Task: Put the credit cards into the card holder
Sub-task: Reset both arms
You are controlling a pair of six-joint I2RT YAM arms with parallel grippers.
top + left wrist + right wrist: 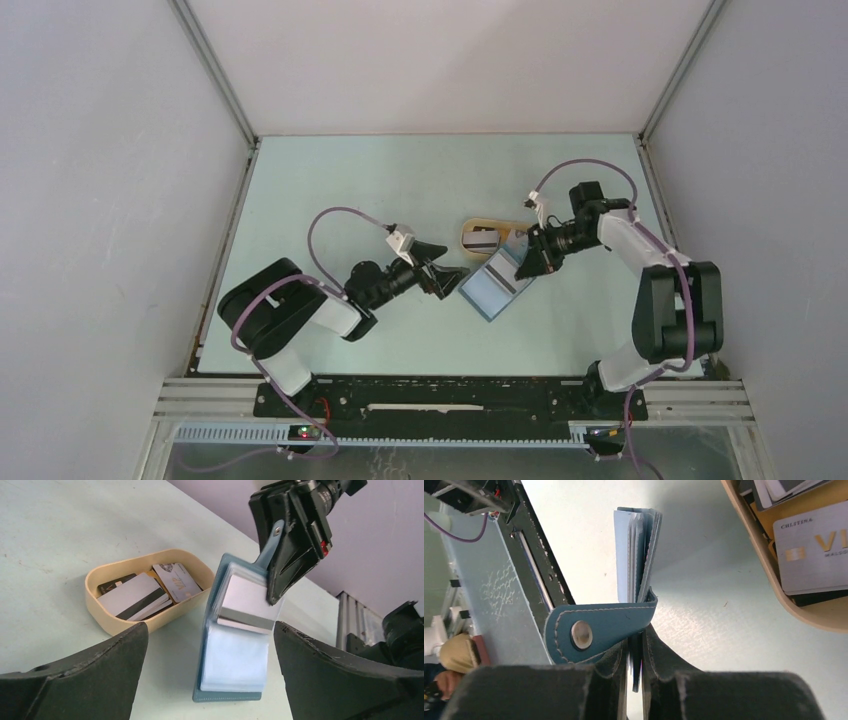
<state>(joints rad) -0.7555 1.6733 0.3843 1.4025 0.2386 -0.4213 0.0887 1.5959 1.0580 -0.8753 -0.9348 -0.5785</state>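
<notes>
I am pinching the card holder (pixel 639 555) in my right claw (pixel 634 645), jaws closed tight on its upper edge just by the snap tab (pixel 581 632). I am holding that half raised while the other half is slanting down below it. The holder is sitting just beside the beige tray (pixel 100 605), on the tray's near side. A whitish-grey card (pixel 245 605) is resting in a clear pocket of the raised half. My left claw (pixel 445 275) is hanging wide open and empty, also on the tray's near side, touching nothing. More credit cards (pixel 132 597) are lying piled inside the tray.
</notes>
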